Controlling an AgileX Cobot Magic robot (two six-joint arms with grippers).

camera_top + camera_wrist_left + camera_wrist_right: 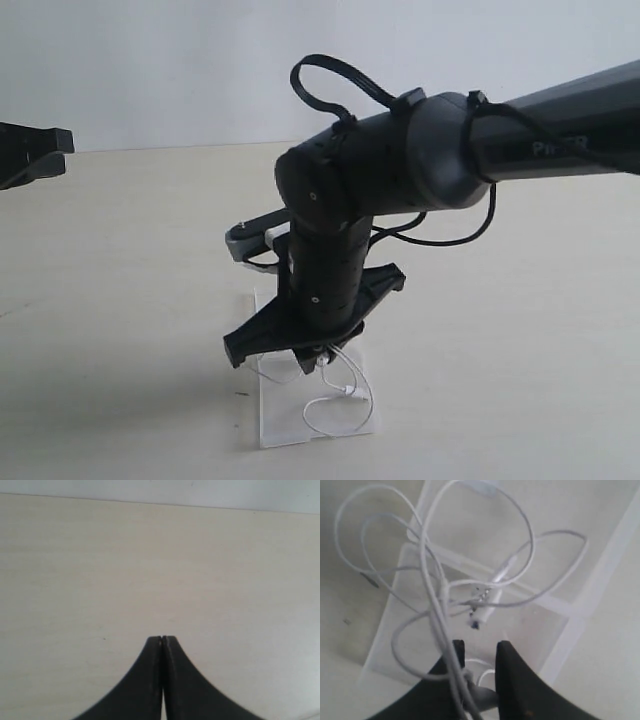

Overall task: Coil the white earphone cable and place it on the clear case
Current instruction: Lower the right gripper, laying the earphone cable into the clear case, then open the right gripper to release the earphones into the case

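White wire meets clear plastic: we see the thin white earphone cable (440,611) hanging in loose, tangled loops from the black right gripper (480,647). Its jaws stand narrowly apart and pinch a bunch of strands between them. The loops drape over the flat, transparent, rectangular clear case (275,428), which lies on the pale wooden table (120,300) at six o'clock in the exterior view, directly beneath the reaching arm. The black left gripper (163,639) waits at ten o'clock by the frame's edge, well apart from the case. Its jaws are pressed together on nothing, above bare tabletop.

We judge the step in hand to be setting the bundle down. To do it well, we would keep the pinch firm and lower straight onto the middle of the case, since some loops appear to swing out past its edge. Once most of the wire rests on the plastic, we would spread the jaws fully and rise vertically. A strand caught on a finger could drag the coil off.
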